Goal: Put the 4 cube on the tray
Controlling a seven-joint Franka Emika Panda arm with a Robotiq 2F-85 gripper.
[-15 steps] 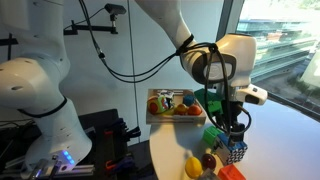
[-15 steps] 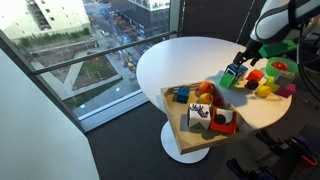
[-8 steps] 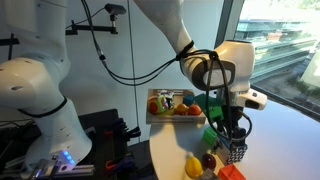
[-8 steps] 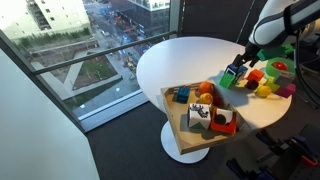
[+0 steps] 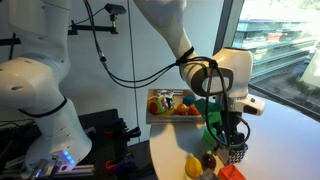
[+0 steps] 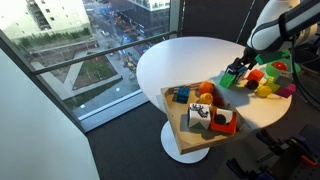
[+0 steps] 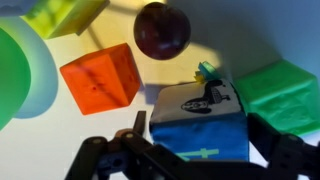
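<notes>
The 4 cube [image 7: 198, 125], blue with a white side face and black marks, sits on the white table between my fingers in the wrist view. My gripper [image 7: 198, 135] is down over it, with the jaws open to its left and right. In both exterior views the gripper [image 5: 233, 146] [image 6: 234, 72] stands over the cube [image 5: 237, 154] [image 6: 231, 79] among loose toys. The light-wood tray [image 5: 153, 108] [image 6: 180, 134] with toy fruit lies apart from it, at the table's edge.
Close around the cube are an orange-red block [image 7: 100, 78], a plain green cube [image 7: 282, 88], a dark red ball [image 7: 162, 30], a yellow toy [image 7: 65, 12] and a green round toy [image 7: 18, 70]. My white robot base [image 5: 35, 100] stands beside the table.
My gripper has come down a little over the 4 cube, so its fingers now flank it. The cube and the other toys have not moved.
</notes>
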